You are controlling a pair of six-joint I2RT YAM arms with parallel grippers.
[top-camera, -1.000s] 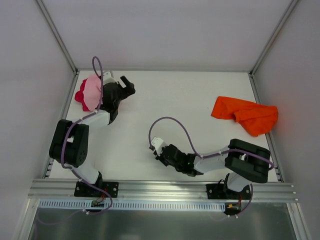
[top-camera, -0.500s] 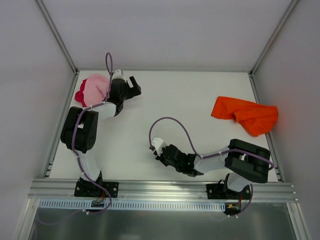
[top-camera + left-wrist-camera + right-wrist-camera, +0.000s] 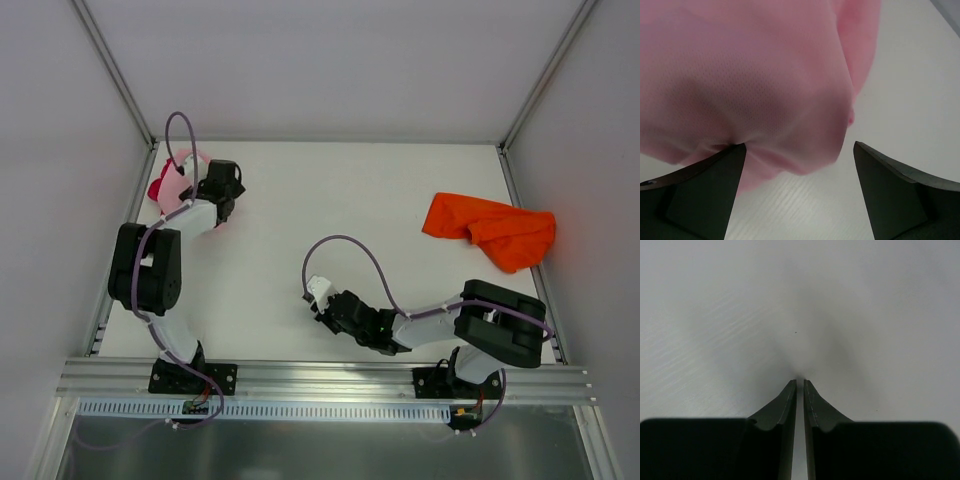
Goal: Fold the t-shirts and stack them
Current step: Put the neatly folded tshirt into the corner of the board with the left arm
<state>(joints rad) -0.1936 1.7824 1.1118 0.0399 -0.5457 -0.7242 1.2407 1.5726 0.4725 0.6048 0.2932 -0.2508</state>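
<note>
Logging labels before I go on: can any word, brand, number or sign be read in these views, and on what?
None. The pink t-shirt, red t-shirt, orange t-shirt and table are plain; no label, number or sign shows in any view.

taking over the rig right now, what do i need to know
Hands: the left hand is open, jaws wide around a fold of the pink t-shirt, not clamped. The right hand is shut and empty, low over bare table near the front.
Things: pink t-shirt bunched with the red t-shirt in the far left corner; orange t-shirt crumpled at the right.
Done: nothing looks folded.
Left: fold all three, stack them.
</note>
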